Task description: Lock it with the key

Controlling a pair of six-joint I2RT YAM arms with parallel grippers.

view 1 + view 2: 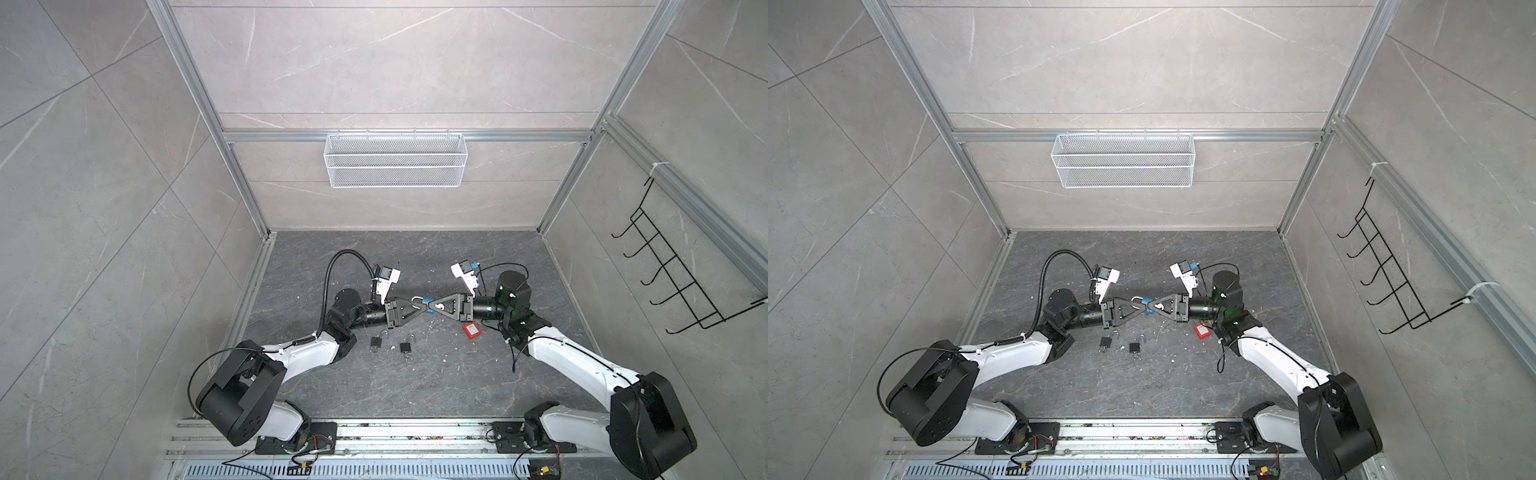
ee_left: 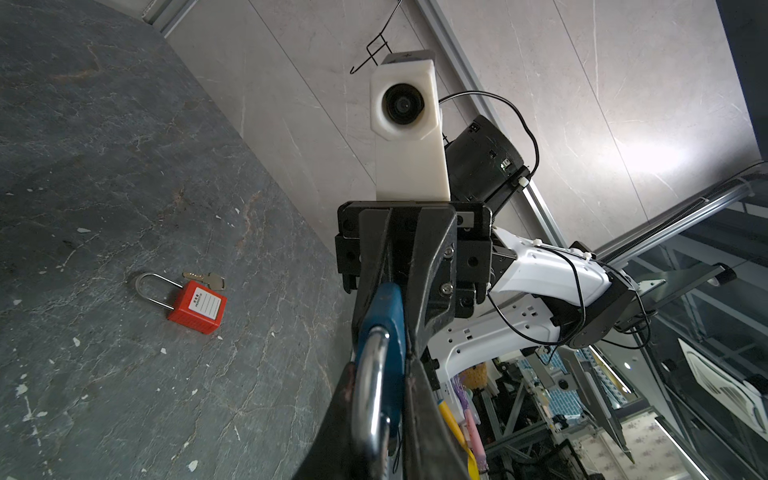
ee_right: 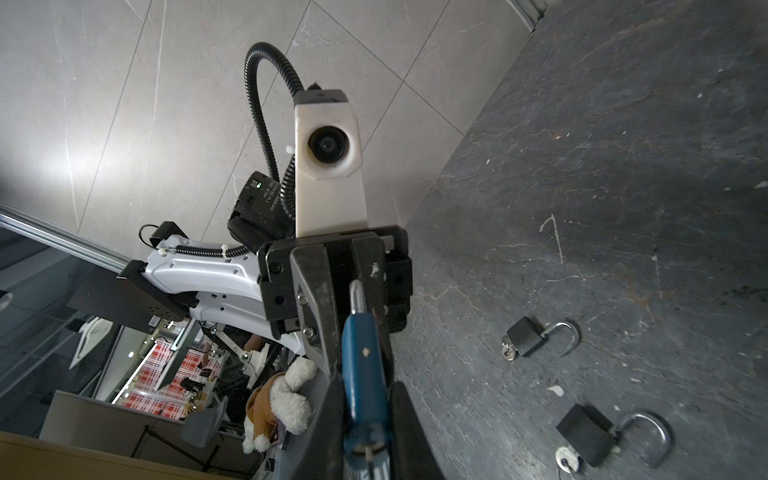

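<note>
Blue-bodied padlock with steel shackle (image 3: 365, 374), held above the middle of the dark grey stone bench (image 1: 415, 386). My left tool (image 1: 422, 308) is closed narrowly on the shackle. My right tool (image 1: 434, 306) clamps the body's keyhole end. On the bench nearby lie two black padlocks (image 1: 376, 342) (image 1: 404, 347), shackles open, and a red padlock (image 1: 472, 331).

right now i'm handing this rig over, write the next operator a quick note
Left end effector: shut on the blue lock's shackle, lock held above the table.
Right end effector: shut on the lock's body end.
Red lock: on the table, shackle closed, key beside it.
Black locks: on the table, shackles open, keys in.
Done: red looks locked. To do: both black locks; blue's state cannot be told.
</note>
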